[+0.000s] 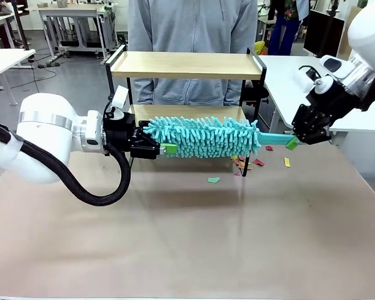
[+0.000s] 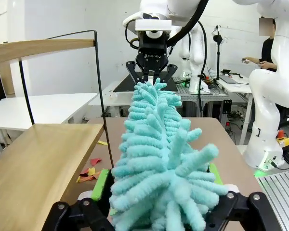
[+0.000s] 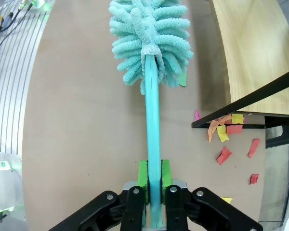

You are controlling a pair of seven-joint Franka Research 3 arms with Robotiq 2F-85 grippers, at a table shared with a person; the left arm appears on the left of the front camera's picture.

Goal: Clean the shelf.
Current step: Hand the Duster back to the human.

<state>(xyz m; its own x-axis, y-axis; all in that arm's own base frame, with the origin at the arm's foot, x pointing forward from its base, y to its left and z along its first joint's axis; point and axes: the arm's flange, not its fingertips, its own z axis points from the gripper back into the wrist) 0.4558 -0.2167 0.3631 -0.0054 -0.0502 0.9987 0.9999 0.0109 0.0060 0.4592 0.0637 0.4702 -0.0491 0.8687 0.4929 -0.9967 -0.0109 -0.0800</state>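
A teal fluffy duster (image 1: 203,137) is stretched level above the counter (image 1: 187,237), in front of the shelf (image 1: 186,65), which stands at the far edge of the counter just before a person in a grey top (image 1: 192,25). The duster hangs in front of the shelf's lower board (image 2: 33,168), running along its length.

The right hand (image 1: 292,143) comes in from the right side and has its green pads (image 3: 142,173) pressed together on the duster's flat teal handle (image 3: 152,139); in the right wrist view the handle runs straight up between the two fingers to the fluffy head (image 3: 149,33).

The left hand (image 1: 169,149) reaches in from the left side to the duster's free tip. Its green pads (image 2: 100,185) sit on either side of the fluffy end, partly closed around it; whether they truly pinch the fibres I cannot tell, since the pile hides the contact.

Scraps of coloured paper (image 1: 253,164), red, yellow and orange, lie on the counter near the shelf's right feet, some under the lower board's edge (image 3: 226,127). One green scrap (image 1: 214,180) lies apart from them, nearer the counter's middle. The top board (image 1: 186,64) is light wood with black raised rails at its ends.
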